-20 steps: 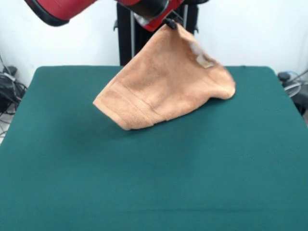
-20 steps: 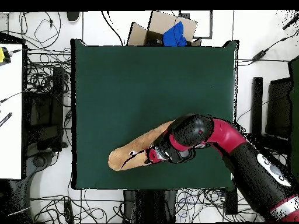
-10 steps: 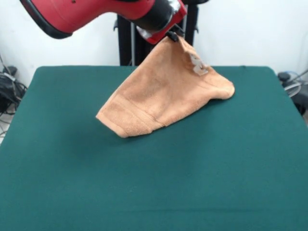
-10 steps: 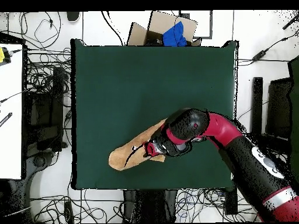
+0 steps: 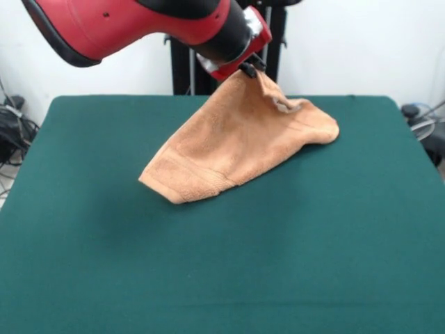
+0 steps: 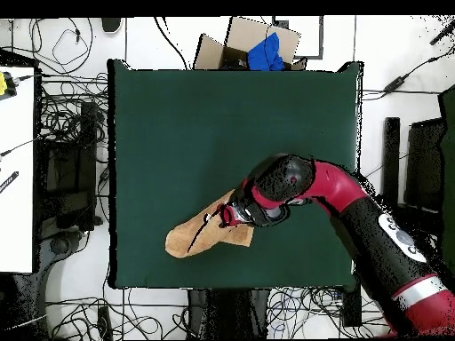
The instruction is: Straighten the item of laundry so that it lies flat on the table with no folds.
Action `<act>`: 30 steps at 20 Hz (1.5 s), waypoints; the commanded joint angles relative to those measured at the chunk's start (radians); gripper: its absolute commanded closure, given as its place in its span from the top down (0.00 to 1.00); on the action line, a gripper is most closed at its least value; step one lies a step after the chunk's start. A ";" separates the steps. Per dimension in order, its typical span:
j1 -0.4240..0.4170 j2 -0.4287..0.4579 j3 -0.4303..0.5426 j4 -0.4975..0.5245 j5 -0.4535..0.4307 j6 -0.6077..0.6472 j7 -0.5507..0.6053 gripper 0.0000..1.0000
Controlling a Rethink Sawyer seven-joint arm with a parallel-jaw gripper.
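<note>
One green table (image 5: 292, 236), white wall behind, cabled floor around, hand (image 5: 248, 68) grasping lifted towel (image 5: 236, 142).

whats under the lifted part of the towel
Only the table shows around the towel. The gripper holds one corner up, so the cloth drapes like a tent with its lower edge on the felt. Nothing pokes out, but the space beneath the drape is covered in both views.

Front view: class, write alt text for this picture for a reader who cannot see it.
A red and black robot arm's gripper pinches the top of an orange-tan towel, holding it up like a tent while its lower edges rest on a dark green table.
</note>
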 commanded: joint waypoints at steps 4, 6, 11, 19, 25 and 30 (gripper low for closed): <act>0.054 -0.053 -0.103 -0.109 0.004 0.087 0.069 0.00; 0.052 -0.087 -0.098 -0.100 0.022 0.120 0.076 0.00; 0.084 -0.109 -0.103 -0.120 0.052 0.120 0.127 0.00; 0.154 -0.114 -0.147 -0.195 0.054 0.060 0.188 0.00; 0.194 -0.100 -0.180 -0.243 0.044 -0.015 0.221 0.00; 0.217 -0.101 -0.197 -0.270 0.051 -0.021 0.219 0.00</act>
